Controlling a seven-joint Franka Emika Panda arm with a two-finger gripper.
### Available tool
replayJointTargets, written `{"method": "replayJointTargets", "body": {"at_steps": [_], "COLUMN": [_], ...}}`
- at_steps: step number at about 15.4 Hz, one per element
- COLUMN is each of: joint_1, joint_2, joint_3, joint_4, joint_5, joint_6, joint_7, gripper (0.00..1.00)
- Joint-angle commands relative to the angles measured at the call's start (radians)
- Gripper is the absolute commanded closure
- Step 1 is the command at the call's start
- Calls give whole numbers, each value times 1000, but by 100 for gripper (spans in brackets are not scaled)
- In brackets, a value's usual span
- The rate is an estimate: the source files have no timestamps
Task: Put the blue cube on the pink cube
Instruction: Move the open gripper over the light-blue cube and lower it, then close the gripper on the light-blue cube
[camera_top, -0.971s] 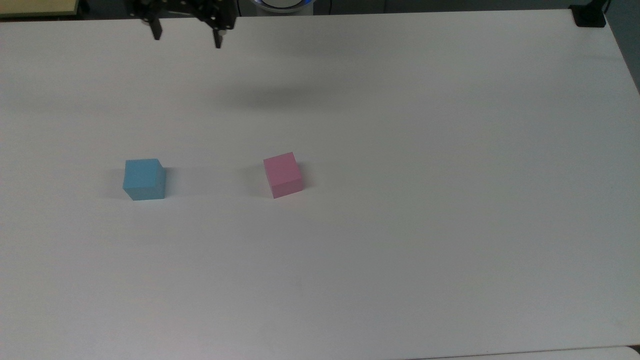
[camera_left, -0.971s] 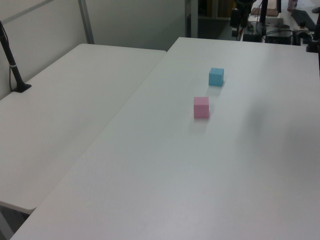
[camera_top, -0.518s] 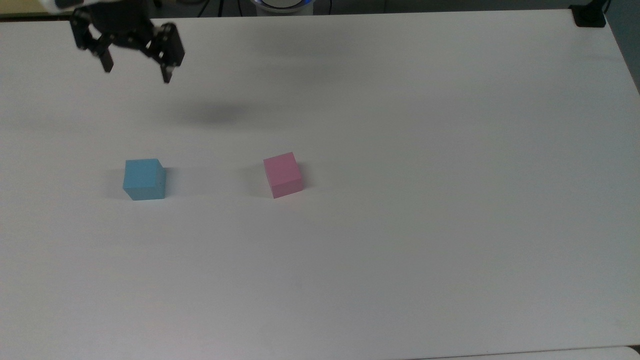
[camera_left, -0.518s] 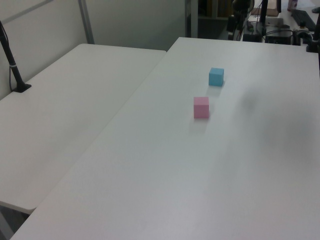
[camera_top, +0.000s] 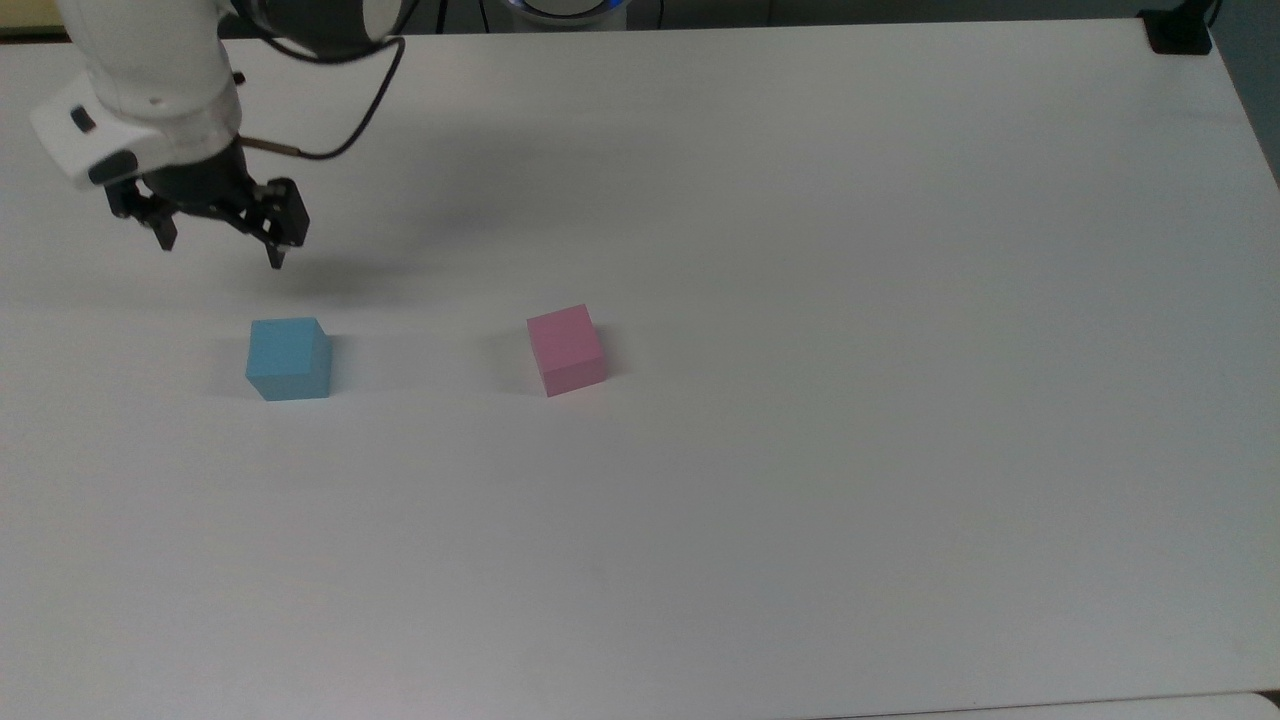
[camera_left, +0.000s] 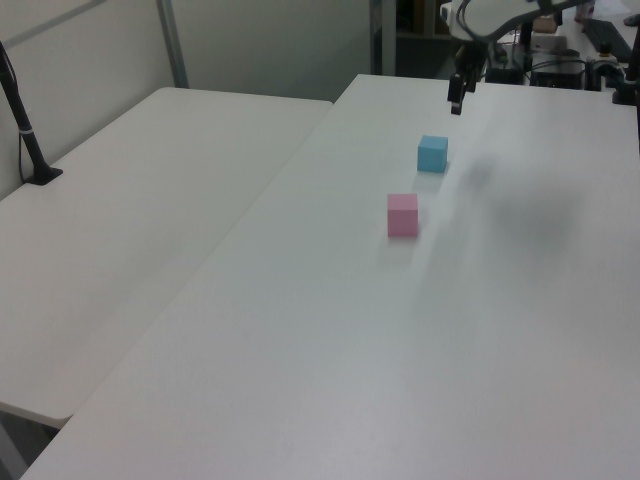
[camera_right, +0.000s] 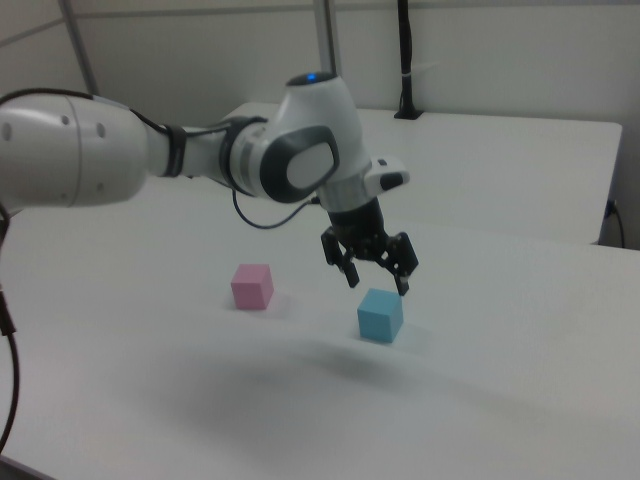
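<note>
The hand (camera_top: 222, 255) has swung in fast from the far edge of the tabletop (camera_top: 800, 250) and dropped a good way, and now it hangs in the air above and just behind the blue cube (camera_top: 289, 358), fingers spread wide with nothing between them. In the right view the hand (camera_right: 376, 280) sits just over the cube (camera_right: 380, 314), still clear of it, fingertips pointing down. That tells me the approach is nearly done and the reach is aimed at the right block; the grasp itself has not begun.

The blue cube rests flat on the tabletop directly below and slightly forward of the hand. Being a cube it has no long axis to speak of; what matters is how its faces are turned. In the top view its sides run almost square to the tabletop's edges, with only a slight twist. The open fingers look to be set roughly across it, though I judge a small wrist turn may be needed to meet flat faces rather than corners.

The pink cube (camera_top: 566, 349) stands off to the side of the hand, well apart from the blue one, and is turned a little more askew. In the left view, the pink cube (camera_left: 403, 215) lies nearer the camera than the blue (camera_left: 432, 153).
</note>
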Motion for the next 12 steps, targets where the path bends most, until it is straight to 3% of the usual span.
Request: {"method": "replayJointTargets", "body": {"at_steps": [1, 7, 12], "joint_1": [20, 55, 72], "joint_2": [77, 154, 160], "joint_3": [-6, -6, -3], "joint_4": [2, 2, -3], "joint_5": [2, 24, 24], "joint_6": [81, 204, 208], "joint_7": [-5, 76, 93], "gripper": [0, 0, 0]}}
